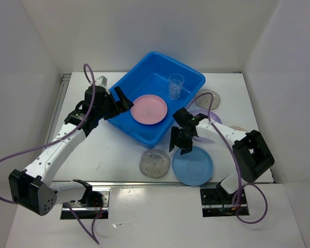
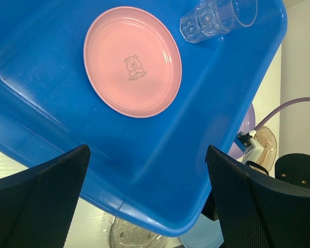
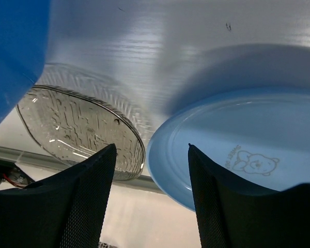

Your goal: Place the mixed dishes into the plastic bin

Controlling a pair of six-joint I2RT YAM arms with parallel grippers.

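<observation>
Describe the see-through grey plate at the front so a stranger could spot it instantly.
Find the big blue bin mid-table. In front of its near corner lie two plates. The grey plate is the left one: translucent, speckled, rounded-square, unlike the round blue plate beside it.

Round lavender plastic plate [image 1: 199, 112] mostly hidden beneath right arm [image 1: 217, 132]. Clear ribbed plastic cup [image 2: 217, 18]: rim cut off at top edge, left wrist view.

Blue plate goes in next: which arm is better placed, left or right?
Right, most likely. The right tool hangs open and empty over the rim of the blue plate; the left tool is open over the plastic bin, farther from that plate.
</observation>
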